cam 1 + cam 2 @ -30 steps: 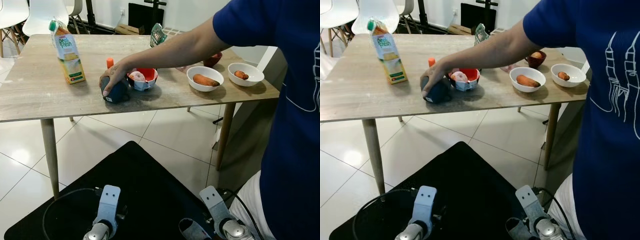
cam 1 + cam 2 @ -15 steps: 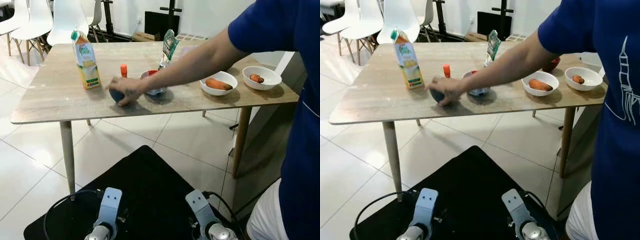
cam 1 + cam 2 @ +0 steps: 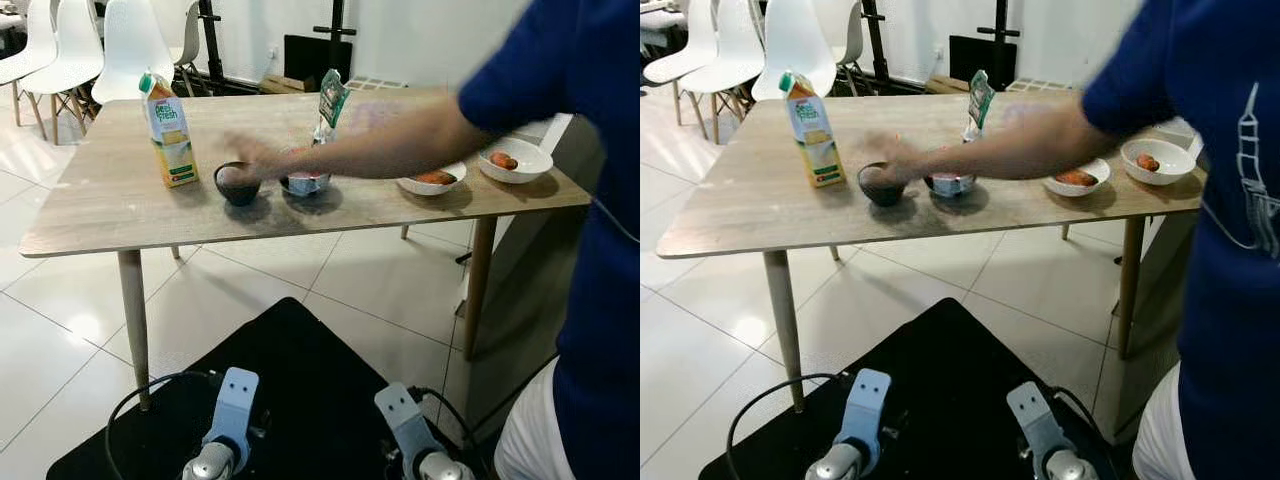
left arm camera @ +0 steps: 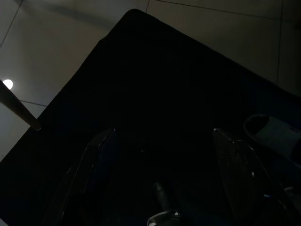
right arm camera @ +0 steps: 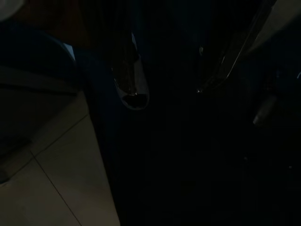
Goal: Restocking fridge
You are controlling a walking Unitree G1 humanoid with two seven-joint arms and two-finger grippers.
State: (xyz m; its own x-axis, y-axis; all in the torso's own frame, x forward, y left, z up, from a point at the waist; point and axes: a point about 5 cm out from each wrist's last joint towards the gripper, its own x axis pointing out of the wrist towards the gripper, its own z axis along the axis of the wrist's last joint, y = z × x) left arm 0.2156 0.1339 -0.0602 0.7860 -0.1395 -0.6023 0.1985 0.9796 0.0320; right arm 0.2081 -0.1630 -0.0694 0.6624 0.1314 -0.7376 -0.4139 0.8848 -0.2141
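Observation:
On the wooden table (image 3: 110, 205) stand a juice carton (image 3: 168, 130), a dark bowl (image 3: 238, 183), a second bowl (image 3: 305, 183), a green packet (image 3: 332, 98) and two white bowls (image 3: 432, 180) (image 3: 514, 160) holding orange food. A person's blurred arm (image 3: 380, 150) reaches across the table, the hand just above the dark bowl. Both my arms hang low over a black mat (image 3: 300, 380). The left gripper (image 4: 163, 134) and right gripper (image 5: 167, 94) each show two fingers spread apart with nothing between them.
A person in a blue shirt (image 3: 600, 250) stands close on my right. White chairs (image 3: 125, 45) stand behind the table at the far left. A cable (image 3: 140, 395) loops on the mat. Tiled floor (image 3: 60, 330) lies between me and the table.
The person's hand has come off the dark bowl, which now stands open side up. The arm is blurred and moving. The whole view has shifted slightly; my arms still hang.

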